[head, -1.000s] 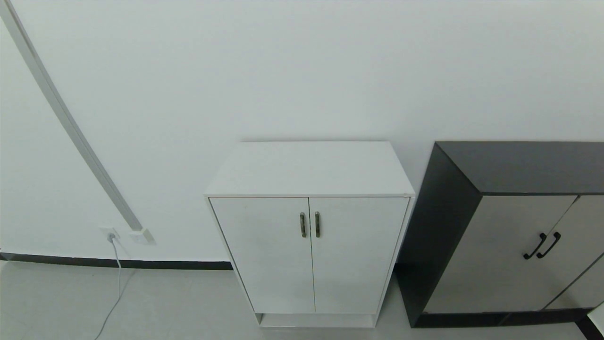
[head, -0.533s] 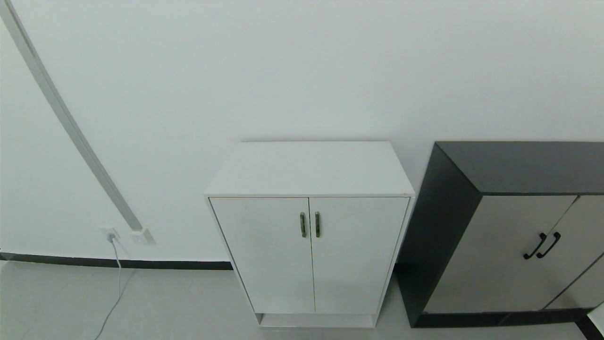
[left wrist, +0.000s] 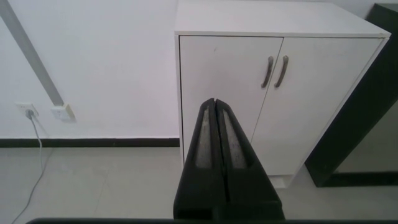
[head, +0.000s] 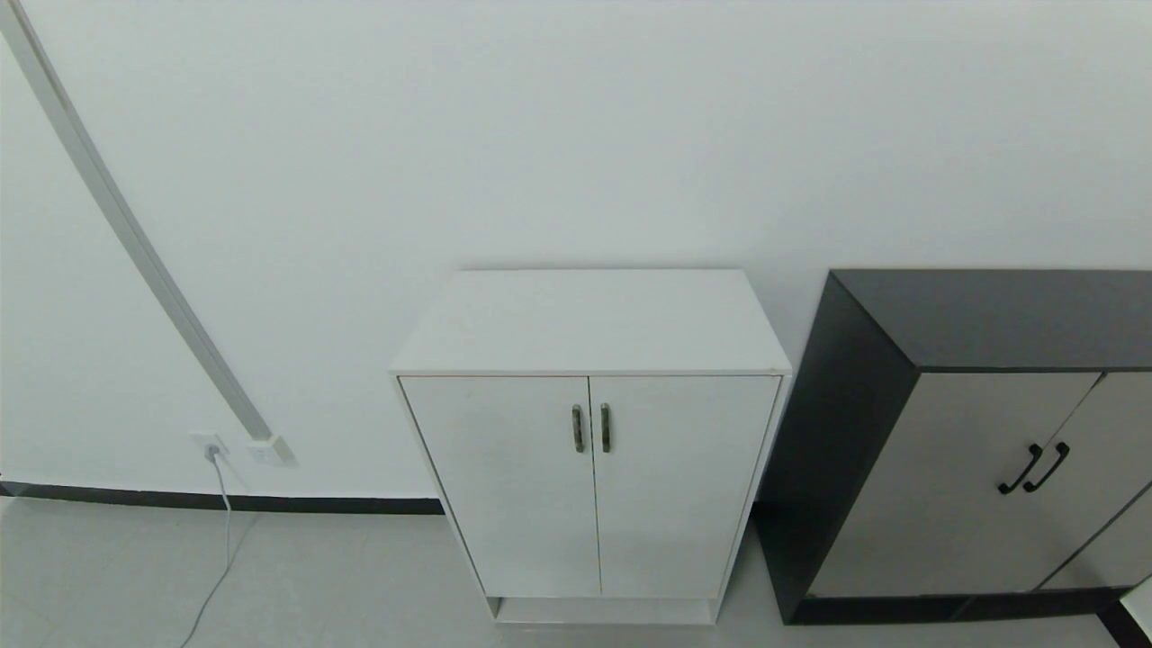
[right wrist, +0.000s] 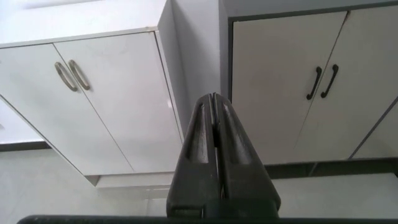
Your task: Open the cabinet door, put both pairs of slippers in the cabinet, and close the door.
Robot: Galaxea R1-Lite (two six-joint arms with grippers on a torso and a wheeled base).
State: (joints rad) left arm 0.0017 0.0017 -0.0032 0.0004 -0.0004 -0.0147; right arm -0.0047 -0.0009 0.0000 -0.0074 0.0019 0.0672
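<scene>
Left tool (left wrist: 215, 102) and right tool (right wrist: 213, 96), each pressed together, empty, facing shut white cabinet (head: 540, 486) beside dark cabinet (head: 954, 486).

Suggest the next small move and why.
Probably open the left tool and ease it toward the left door handle. The white cabinet has both doors closed; the left tool and right tool are shut and short of it, and the left one faces the handles.

You are watching the left gripper (left wrist: 215, 102) pressing its fingers (left wrist: 204, 143) together at mid-frame; beyond it the cabinet (left wrist: 323, 93) is standing, both doors (left wrist: 221, 65) shut, handles (left wrist: 268, 71) side by side.
</scene>
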